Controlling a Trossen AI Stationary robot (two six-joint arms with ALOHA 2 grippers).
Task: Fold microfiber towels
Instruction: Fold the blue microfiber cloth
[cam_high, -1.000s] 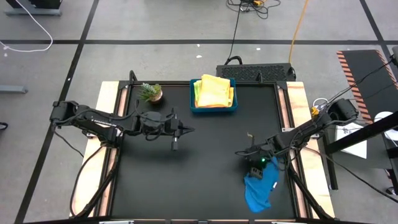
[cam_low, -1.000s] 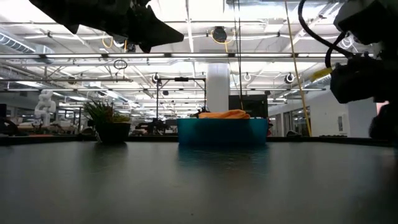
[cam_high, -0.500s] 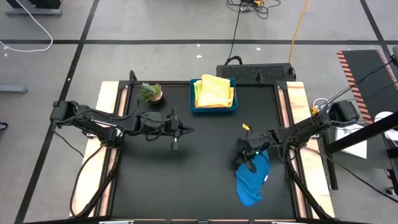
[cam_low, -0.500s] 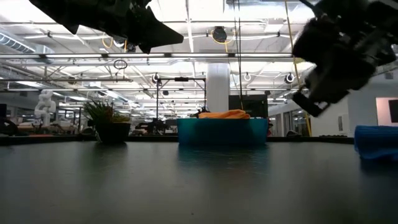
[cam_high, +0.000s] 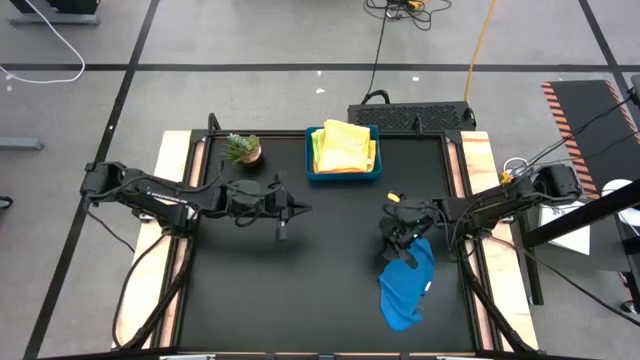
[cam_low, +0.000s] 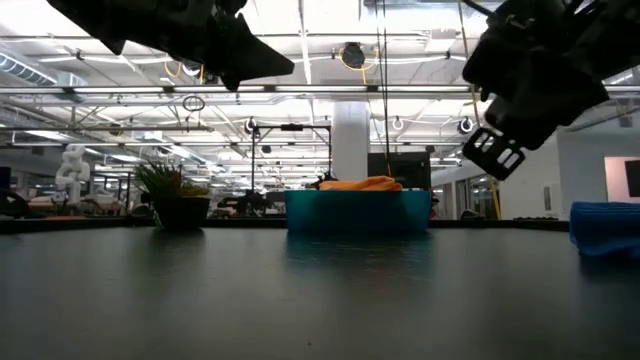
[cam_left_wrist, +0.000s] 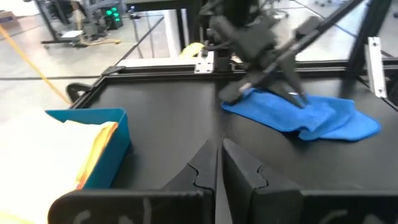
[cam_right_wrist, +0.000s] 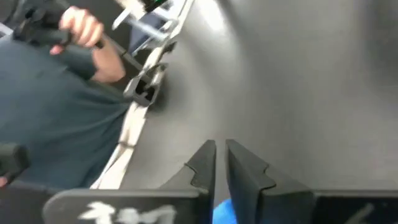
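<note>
Lying crumpled at the black table's (cam_high: 300, 290) right side, the blue microfiber towel (cam_high: 405, 285) has the right gripper (cam_high: 392, 248), fingers nearly together, raised above it, clear of the cloth. The left gripper (cam_high: 283, 232) hangs clenched and empty mid-table. Yellow and orange towels (cam_high: 345, 145) fill a blue rectangular tray (cam_high: 343, 176) beside a small potted plant (cam_high: 242, 149). No writing is legible.

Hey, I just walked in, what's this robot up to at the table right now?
It is partway through a towel-folding job. The right gripper is in the air above a crumpled blue towel on the right side of the black table, fingers nearly together, clear of the cloth. The left gripper waits shut, above the middle of the table, holding nothing. A blue tray at the far edge holds yellow and orange towels, with a small potted plant beside it.
</note>
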